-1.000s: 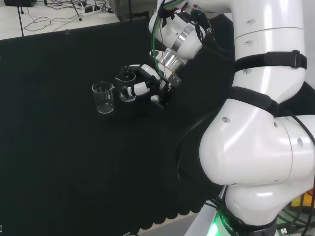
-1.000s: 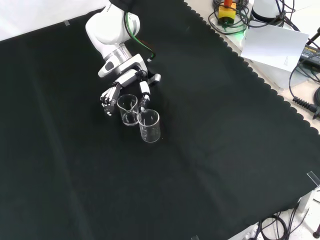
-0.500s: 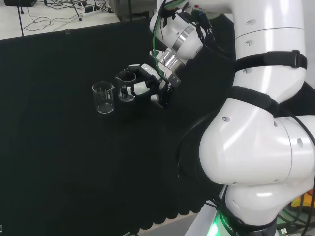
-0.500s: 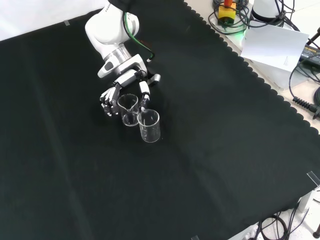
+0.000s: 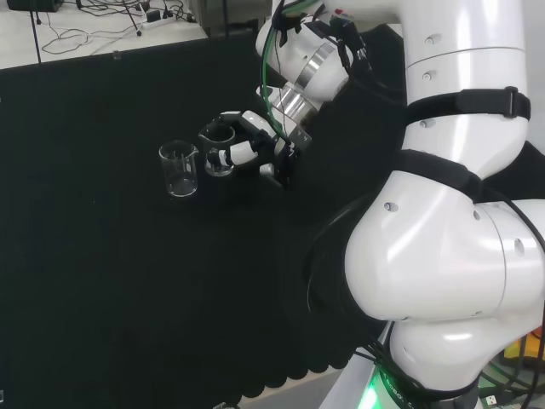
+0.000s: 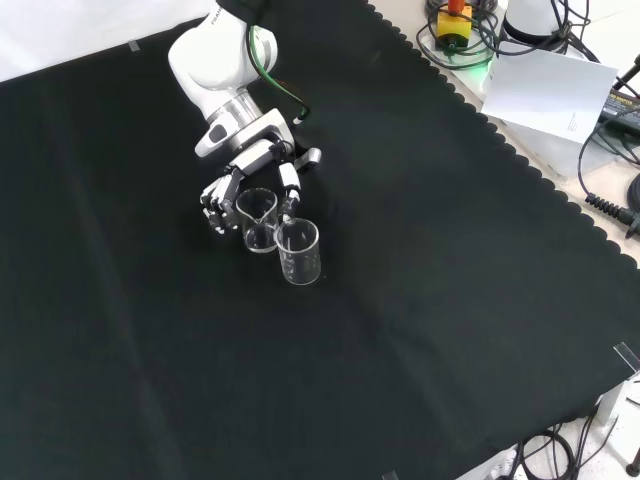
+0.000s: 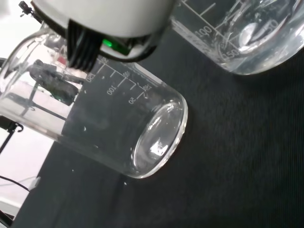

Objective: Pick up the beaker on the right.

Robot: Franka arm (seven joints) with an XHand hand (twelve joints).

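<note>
Clear glass beaker (image 6: pixel 258 220) partly masked by the hand (image 6: pixel 240 187) whose fingers curl round it, graduated wall, empty, second beaker (image 6: pixel 298 251) just beside it on the black worktop (image 6: pixel 420 300)

In your head view, left of centre in the upper half, two beakers stand side by side on the cloth (image 5: pixel 102 281): one beaker (image 5: pixel 179 169) left, the other beaker (image 5: pixel 217 149) right, within the hand (image 5: pixel 255 146).

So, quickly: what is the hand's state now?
Hand: shut on the right beaker, fingers curled round it.
</note>
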